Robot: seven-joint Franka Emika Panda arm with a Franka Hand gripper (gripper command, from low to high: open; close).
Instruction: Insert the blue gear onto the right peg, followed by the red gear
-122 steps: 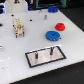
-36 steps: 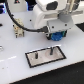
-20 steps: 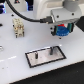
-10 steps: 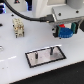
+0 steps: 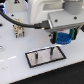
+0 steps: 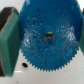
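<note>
White table (image 5: 12,62) surface carries the whole setup; beyond its near edge the background is dark.

1 Franka arm (image 5: 42,11) fills the upper part of the exterior view, with a black cable looping along its side. The gripper (image 5: 62,34) hangs low over the table, toward the edge at the exterior view's right.

The blue gear (image 5: 63,38) is held between the gripper's fingers. In the wrist view the blue gear (image 6: 47,36) fills most of the picture, its toothed rim and dark central bore plainly visible. The 2 fingers (image 6: 8,37) appear as dark green pads on opposite sides of the gear, pressed against its toothed rim, so the fingers are clenched on the blue gear. The gear is lifted clear of the table.

The base plate (image 5: 45,56), grey with a black rim, lies near the front edge of the table, apart from the gear. 2 thin pins stand on it; the right peg (image 5: 50,51) is upright and bare.

A small tan rack-like object (image 5: 19,30) stands near the far edge of the table.

The red gear cannot be identified with certainty.
</note>
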